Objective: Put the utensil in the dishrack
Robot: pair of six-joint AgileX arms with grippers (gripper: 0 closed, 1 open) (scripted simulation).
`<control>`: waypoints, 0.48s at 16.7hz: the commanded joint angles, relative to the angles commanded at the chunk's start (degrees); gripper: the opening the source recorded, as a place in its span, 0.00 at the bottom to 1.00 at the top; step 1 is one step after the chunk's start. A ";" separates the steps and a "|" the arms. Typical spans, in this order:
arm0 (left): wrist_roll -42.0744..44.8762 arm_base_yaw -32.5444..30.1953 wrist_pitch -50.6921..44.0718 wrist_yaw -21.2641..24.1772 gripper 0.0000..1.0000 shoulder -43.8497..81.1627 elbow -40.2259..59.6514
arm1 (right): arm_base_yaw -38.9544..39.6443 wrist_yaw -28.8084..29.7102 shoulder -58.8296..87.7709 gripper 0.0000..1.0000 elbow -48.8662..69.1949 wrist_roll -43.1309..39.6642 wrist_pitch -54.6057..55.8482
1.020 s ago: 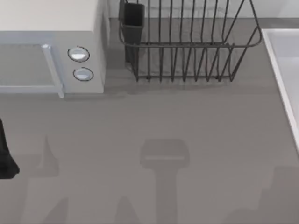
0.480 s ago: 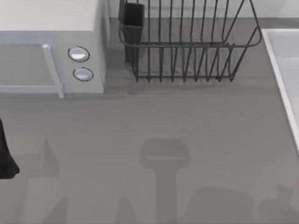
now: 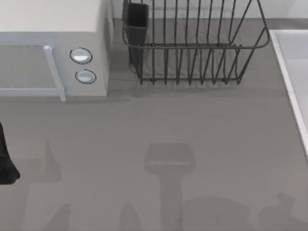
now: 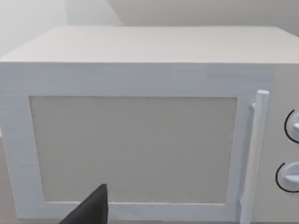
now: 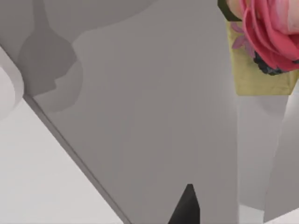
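Dark wire makes up the dishrack (image 3: 192, 45), a large metal basket of thin upright bars with a flared rim and a dark rectangular cutlery cup (image 3: 137, 21) at its left corner; it stands at the back of the grey table (image 3: 159, 125), just right of the pale grey microwave (image 3: 53, 53) with its two round knobs; the utensil itself I cannot find on the table, so its place is unknown. My left arm (image 3: 6, 161) sits parked at the table's left edge; its wrist view faces the microwave door, and one dark fingertip (image 4: 91, 210) shows there; whether either gripper's jaws are released or clenched I cannot tell. The right wrist view shows a dark fingertip (image 5: 186, 205), a white ledge (image 5: 42, 172) and a pink-flowered yellow object (image 5: 261, 46). The risk, I judge, is searching blind: an arm could sweep into the microwave or snag the rack's bars.
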 joint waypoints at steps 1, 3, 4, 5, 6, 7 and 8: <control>0.00 0.00 0.00 0.00 1.00 0.00 0.00 | 1.19 0.94 -0.11 0.00 0.41 1.21 1.21; 0.00 0.00 0.00 0.00 1.00 0.00 0.00 | 5.33 4.01 -0.22 0.00 1.54 5.39 5.40; 0.00 0.00 0.00 0.00 1.00 0.00 0.00 | 8.20 6.04 -0.15 0.00 2.13 8.29 8.22; 0.00 0.00 0.00 0.00 1.00 0.00 0.00 | 11.58 8.32 0.03 0.00 2.66 11.66 11.40; 0.00 0.00 0.00 0.00 1.00 0.00 0.00 | 15.39 10.81 0.34 0.00 3.08 15.41 14.87; 0.00 0.00 0.00 0.00 1.00 0.00 0.00 | 19.59 13.47 0.78 0.00 3.39 19.46 18.61; 0.00 0.00 0.00 0.00 1.00 0.00 0.00 | 24.12 16.24 1.33 0.00 3.58 23.76 22.55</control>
